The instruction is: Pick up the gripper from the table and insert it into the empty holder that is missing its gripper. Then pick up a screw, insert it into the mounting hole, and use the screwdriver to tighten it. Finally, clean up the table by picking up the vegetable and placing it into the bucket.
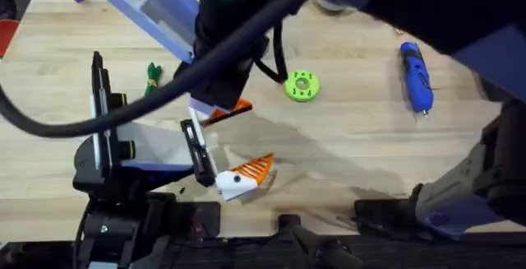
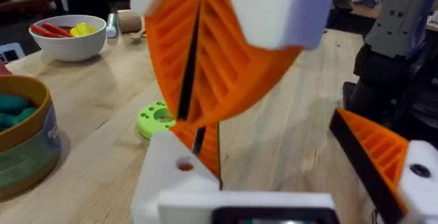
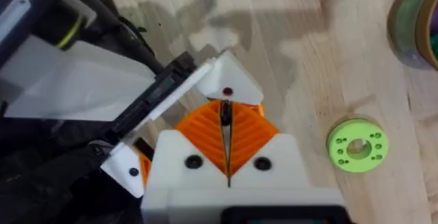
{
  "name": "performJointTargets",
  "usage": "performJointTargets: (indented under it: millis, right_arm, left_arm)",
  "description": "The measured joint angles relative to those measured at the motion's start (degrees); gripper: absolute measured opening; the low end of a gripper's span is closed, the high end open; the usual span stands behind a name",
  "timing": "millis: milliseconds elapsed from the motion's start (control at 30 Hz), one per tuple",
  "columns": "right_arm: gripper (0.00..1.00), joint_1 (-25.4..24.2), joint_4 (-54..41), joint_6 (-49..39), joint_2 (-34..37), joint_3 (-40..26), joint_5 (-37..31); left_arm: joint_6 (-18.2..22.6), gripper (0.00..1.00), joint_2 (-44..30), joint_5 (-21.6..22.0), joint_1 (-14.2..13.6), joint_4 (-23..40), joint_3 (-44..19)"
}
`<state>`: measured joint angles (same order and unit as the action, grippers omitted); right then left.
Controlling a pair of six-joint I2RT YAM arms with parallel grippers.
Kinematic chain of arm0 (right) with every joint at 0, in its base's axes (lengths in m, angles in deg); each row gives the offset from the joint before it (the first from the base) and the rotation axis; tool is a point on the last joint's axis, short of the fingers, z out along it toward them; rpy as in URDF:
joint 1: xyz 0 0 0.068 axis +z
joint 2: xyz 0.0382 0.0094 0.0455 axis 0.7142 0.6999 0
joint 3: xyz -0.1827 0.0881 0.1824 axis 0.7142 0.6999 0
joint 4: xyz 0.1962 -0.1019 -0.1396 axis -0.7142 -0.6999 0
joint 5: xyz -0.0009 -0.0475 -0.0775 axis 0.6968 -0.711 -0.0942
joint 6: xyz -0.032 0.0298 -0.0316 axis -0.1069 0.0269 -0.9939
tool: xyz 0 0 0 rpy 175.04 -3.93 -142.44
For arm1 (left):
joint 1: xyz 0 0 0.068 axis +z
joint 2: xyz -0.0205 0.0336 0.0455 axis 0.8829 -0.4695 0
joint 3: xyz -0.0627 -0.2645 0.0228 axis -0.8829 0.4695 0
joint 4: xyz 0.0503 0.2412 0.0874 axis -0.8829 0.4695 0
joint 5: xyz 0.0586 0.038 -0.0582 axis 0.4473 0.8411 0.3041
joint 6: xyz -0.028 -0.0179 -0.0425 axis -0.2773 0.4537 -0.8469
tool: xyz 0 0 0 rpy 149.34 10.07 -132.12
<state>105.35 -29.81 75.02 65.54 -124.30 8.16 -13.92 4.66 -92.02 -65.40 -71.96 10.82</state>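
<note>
Gripper (image 2: 211, 148): light, stiff ribbed plastic, already seated in the holder, close to the closed right claw (image 3: 226, 125). Left claw (image 2: 267, 155) gapes open (the holder looks to be its own finger). Best held by the flat faces, since the thin edge would likely slip.

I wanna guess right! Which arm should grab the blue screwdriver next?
Probably right: the screwdriver lies on the right side, nearer that arm's base. But the right gripper must first move clear of the fin.

The screwdriver (image 1: 417, 75) lies on the desk (image 1: 345, 146) near its right edge, with the disc (image 1: 301, 86) well to its left, mid-desk. The vegetable (image 1: 152, 77) lies farther left. The holder (image 1: 234, 183) sits near the front edge.
</note>
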Motion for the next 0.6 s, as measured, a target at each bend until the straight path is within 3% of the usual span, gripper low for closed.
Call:
performJointTargets:
  millis: [600]
  right_arm:
    - [0.006, 0.02, 1.51, -0.17, 0.00, -0.07, -0.35]
  left_arm:
    - [0.00, 0.985, 0.00, 0.00, 0.00, 0.00, 0.00]
